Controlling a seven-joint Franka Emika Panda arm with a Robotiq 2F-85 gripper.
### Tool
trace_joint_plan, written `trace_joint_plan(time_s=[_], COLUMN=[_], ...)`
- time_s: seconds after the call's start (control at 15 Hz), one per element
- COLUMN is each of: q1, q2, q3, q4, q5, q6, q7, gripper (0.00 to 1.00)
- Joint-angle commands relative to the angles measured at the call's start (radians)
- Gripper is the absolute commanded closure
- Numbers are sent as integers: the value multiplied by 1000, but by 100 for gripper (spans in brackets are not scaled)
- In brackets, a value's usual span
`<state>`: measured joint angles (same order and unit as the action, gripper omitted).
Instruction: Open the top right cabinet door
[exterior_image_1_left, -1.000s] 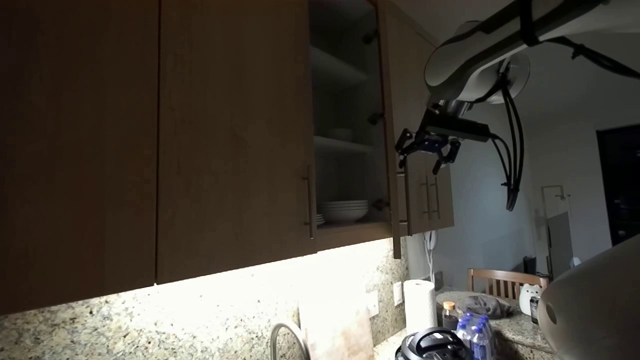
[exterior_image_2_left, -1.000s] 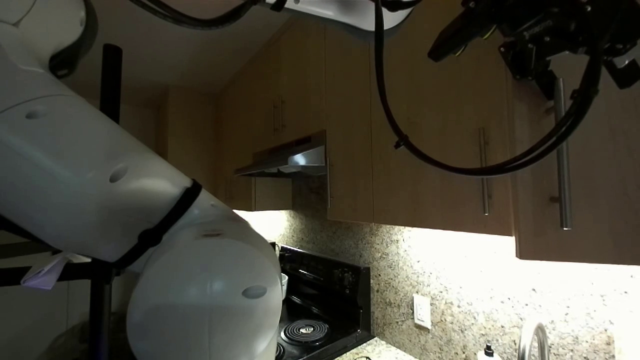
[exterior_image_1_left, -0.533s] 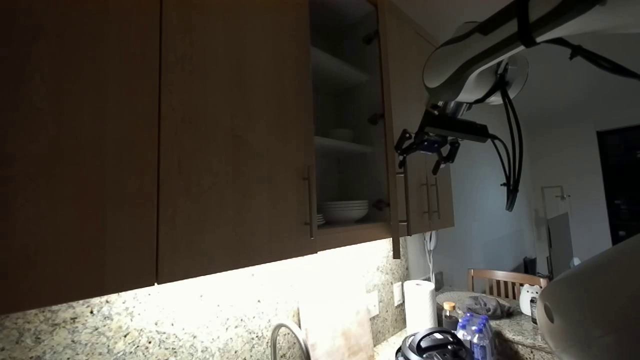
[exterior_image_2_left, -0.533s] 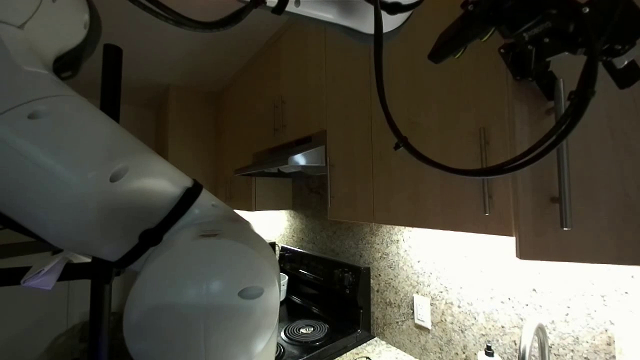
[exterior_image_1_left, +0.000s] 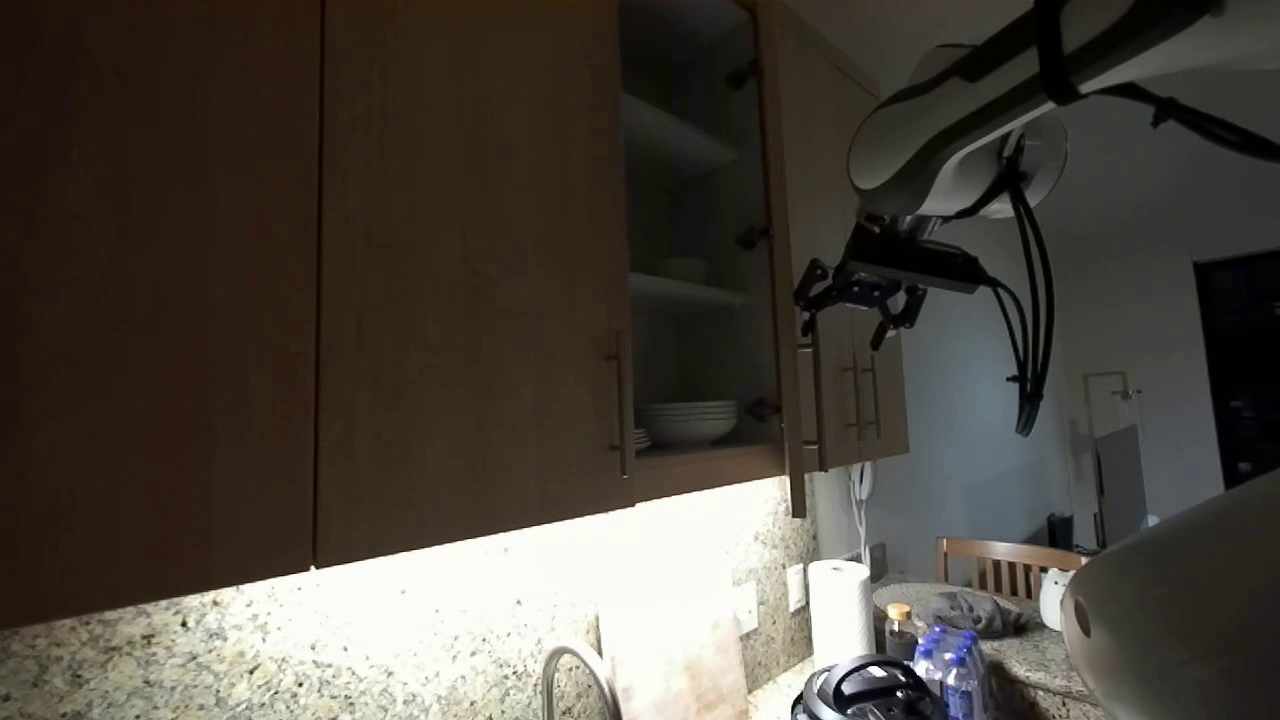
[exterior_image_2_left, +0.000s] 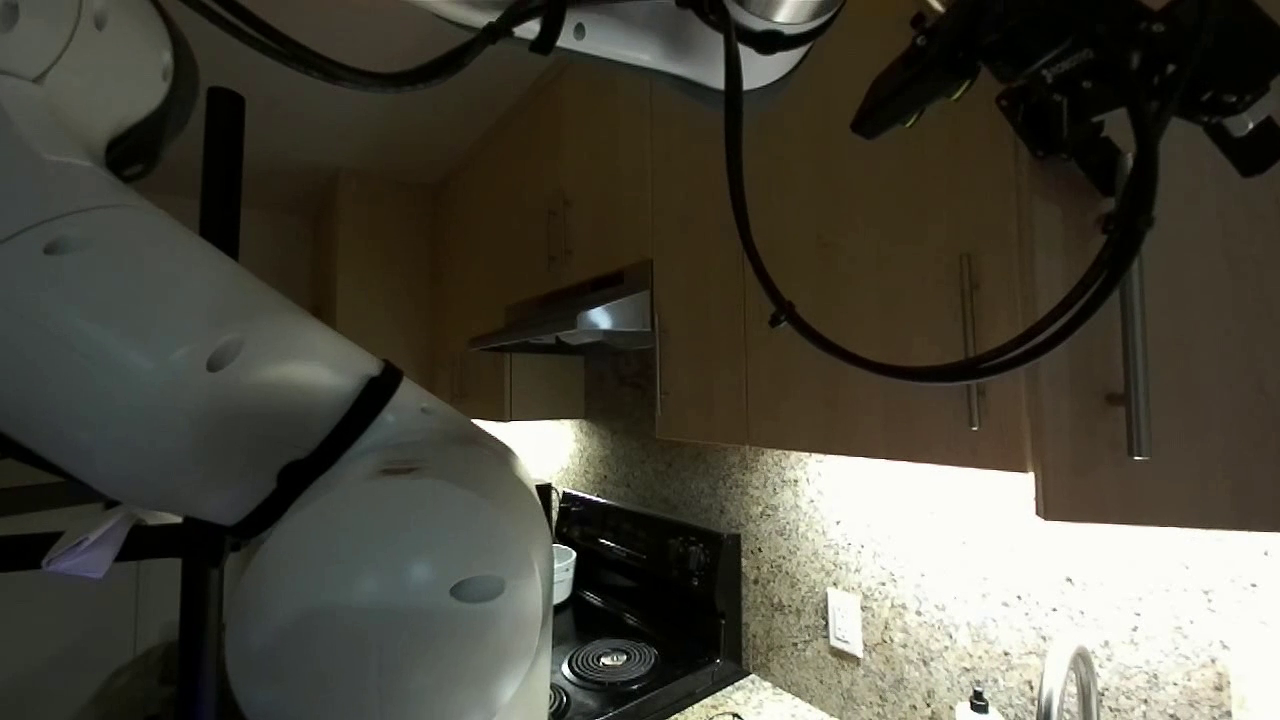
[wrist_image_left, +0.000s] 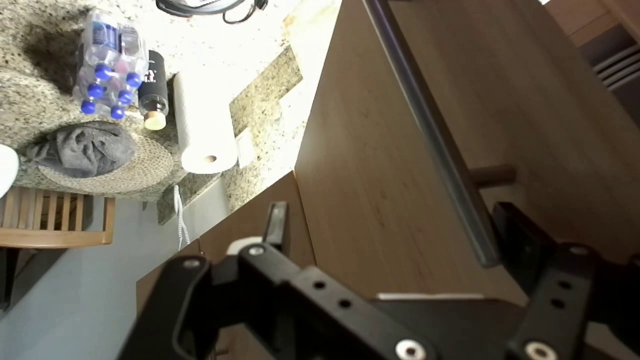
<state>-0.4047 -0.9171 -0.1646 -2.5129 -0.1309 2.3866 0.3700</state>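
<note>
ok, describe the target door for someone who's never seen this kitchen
In an exterior view, wall cabinets hang above a lit granite backsplash. Right of the stacked white bowls inside is the target door; unlike its neighbours, it stands open.

Kitchen. Black stove (exterior_image_2_left: 650, 608) with coil burners (exterior_image_2_left: 612, 662), steel range hood (exterior_image_2_left: 590, 318); curved faucet (exterior_image_2_left: 1052, 680) and white pump bottle (exterior_image_2_left: 975, 712) in front of speckled backsplash (exterior_image_2_left: 785, 560). Wooden wall cabinets (exterior_image_1_left: 460, 250), white bowls (exterior_image_1_left: 690, 424) stacked inside one. Speckled counter (wrist_image_left: 27, 100) bearing paper towel roll (wrist_image_left: 202, 125), blue-capped bottles (wrist_image_left: 111, 57). Wooden chair (wrist_image_left: 55, 238) beyond counter edge in wrist view.
</note>
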Motion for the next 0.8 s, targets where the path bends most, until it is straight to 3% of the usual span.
trace_joint_plan(time_s=[0.0, 0.73], q1=[-116, -107], q2=[-21, -25], q3=[-2, -20], q4=[30, 31], q5=[-36, -31], q6=[30, 49], q7=[3, -31], gripper=[0, 0])
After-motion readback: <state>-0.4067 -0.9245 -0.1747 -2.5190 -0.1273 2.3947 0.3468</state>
